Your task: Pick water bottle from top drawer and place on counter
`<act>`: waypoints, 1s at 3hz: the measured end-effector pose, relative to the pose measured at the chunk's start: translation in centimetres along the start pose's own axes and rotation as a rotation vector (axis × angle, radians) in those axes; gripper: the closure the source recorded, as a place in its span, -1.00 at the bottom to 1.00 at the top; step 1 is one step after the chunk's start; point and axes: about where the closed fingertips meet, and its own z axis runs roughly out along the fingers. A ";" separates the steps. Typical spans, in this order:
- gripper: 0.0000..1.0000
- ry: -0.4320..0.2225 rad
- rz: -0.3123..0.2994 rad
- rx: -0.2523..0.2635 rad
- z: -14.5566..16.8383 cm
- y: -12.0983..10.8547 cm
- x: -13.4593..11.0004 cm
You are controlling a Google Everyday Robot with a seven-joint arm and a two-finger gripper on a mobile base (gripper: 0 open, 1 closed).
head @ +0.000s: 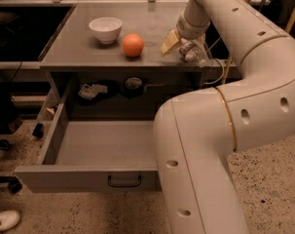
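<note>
The water bottle (193, 52), clear and crinkled, lies on the counter (83, 53) at its front right corner. My gripper (179, 48) is over it at the end of the arm that reaches in from the right. One yellowish finger (168, 41) stands out to the left of the bottle, apart from it, so the gripper looks open; the other finger is hidden. The top drawer (64, 178) is pulled out below the counter, and the part of its floor that shows holds nothing. My arm covers its right side.
A white bowl (105, 29) and an orange (133, 45) sit on the counter left of the gripper. Dark small items (91, 90) lie in the recess behind the drawer. A white shoe (3, 219) is on the floor at the lower left.
</note>
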 end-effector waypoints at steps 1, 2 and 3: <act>-1.00 -0.027 0.027 0.007 -1.4 -0.7 0.3; -1.00 -0.106 0.086 0.102 -5.9 -1.6 -0.6; -1.00 -0.242 0.139 0.213 -11.3 0.1 -3.8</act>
